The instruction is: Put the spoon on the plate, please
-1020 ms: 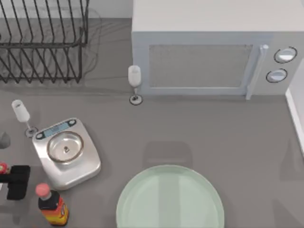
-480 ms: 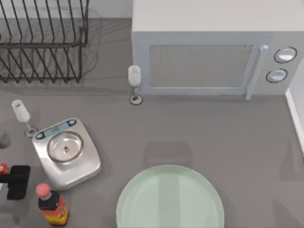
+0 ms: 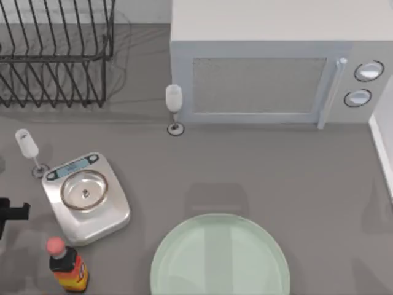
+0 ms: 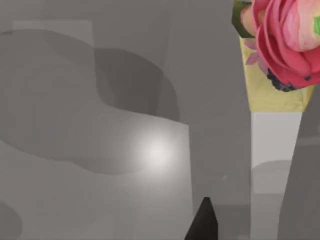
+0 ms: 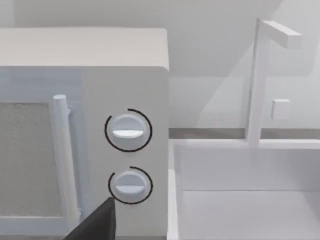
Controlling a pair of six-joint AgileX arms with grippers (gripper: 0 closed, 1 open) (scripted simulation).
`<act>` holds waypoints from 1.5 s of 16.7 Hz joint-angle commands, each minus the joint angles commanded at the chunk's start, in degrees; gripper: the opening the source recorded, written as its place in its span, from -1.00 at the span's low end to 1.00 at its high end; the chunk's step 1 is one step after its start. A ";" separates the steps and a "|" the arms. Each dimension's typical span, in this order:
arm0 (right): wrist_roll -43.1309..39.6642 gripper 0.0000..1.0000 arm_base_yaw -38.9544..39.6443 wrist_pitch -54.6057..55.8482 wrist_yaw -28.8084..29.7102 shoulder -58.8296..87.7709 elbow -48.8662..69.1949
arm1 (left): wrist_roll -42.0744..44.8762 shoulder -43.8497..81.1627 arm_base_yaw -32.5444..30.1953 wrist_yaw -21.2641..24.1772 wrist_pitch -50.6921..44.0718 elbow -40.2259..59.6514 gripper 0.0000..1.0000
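Sitting at the worktop's left edge beside the scale (image 3: pixel 86 196), the left hand (image 3: pixel 9 212), whose grip I cannot tell, is lying well left of the plate (image 3: pixel 220 258).

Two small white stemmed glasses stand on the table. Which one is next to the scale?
The glass at the table's left, standing just beyond the silver scale. The other glass stands apart, right in front of the microwave.
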 joint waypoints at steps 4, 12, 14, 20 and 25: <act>0.00 1.00 0.00 0.00 0.00 0.00 0.00 | -0.19 -4.49 -0.12 0.02 -12.55 6.91 -1.00; 0.00 1.00 0.00 0.00 0.00 0.00 0.00 | -0.16 -6.57 -0.15 0.01 -16.09 9.57 -1.00; 0.00 1.00 0.00 0.00 0.00 0.00 0.00 | 1.16 -6.08 -1.63 0.35 -15.62 11.29 -1.00; 0.00 1.00 0.00 0.00 0.00 0.00 0.00 | 11.52 0.21 -16.40 2.39 -12.97 23.04 -1.00; 0.00 1.00 0.00 0.00 0.00 0.00 0.00 | 20.32 9.95 -37.75 3.13 -11.52 32.01 -1.00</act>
